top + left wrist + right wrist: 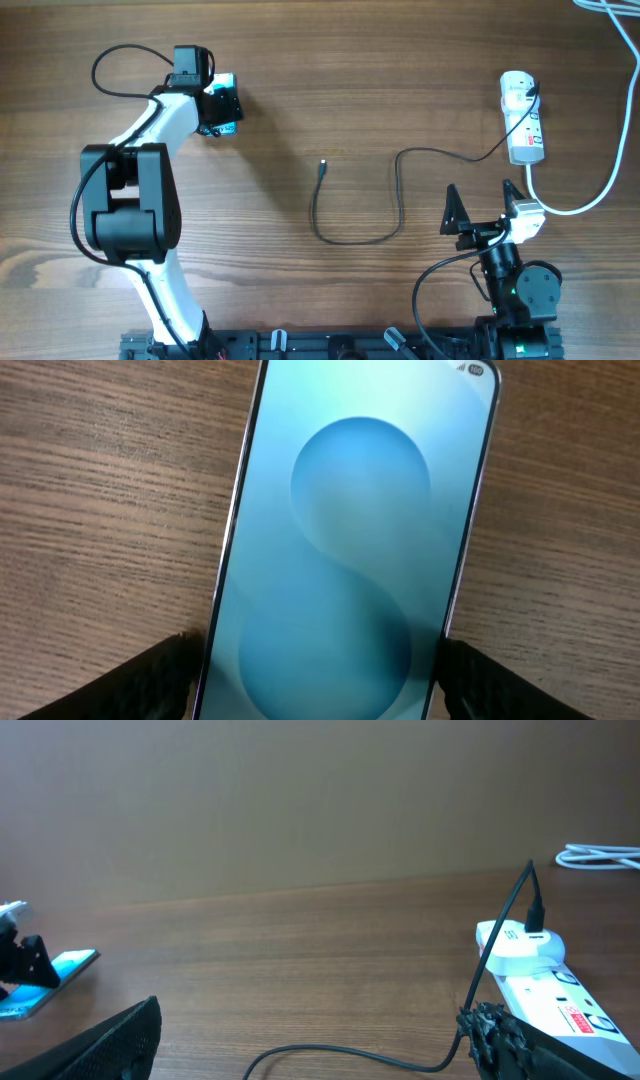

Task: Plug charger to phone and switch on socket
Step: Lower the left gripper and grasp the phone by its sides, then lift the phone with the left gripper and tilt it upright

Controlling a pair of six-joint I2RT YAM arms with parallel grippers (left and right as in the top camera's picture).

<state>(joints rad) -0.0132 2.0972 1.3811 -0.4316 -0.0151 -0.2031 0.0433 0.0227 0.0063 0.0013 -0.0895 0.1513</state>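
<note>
The phone (360, 510), its turquoise screen facing up, fills the left wrist view. My left gripper (320, 660) is shut on it, one finger (150, 680) against each long edge. From overhead the phone (228, 128) shows under the left gripper (218, 105) at the table's far left. The charger (360, 238) loops across the middle, its connector tip (322, 165) lying loose. Its other end is plugged into the white socket (523, 130) at the right. My right gripper (482, 205) stands open and empty near the socket, with the charger (350, 1052) running beyond its fingers on the table.
A thick white cord (600, 190) curves from the socket to the table's far right corner. The socket (540, 970) lies just beyond my right gripper's right finger (510, 1045). The far-off phone (60, 968) shows at the left of the right wrist view. The charger lies on the wood between the arms.
</note>
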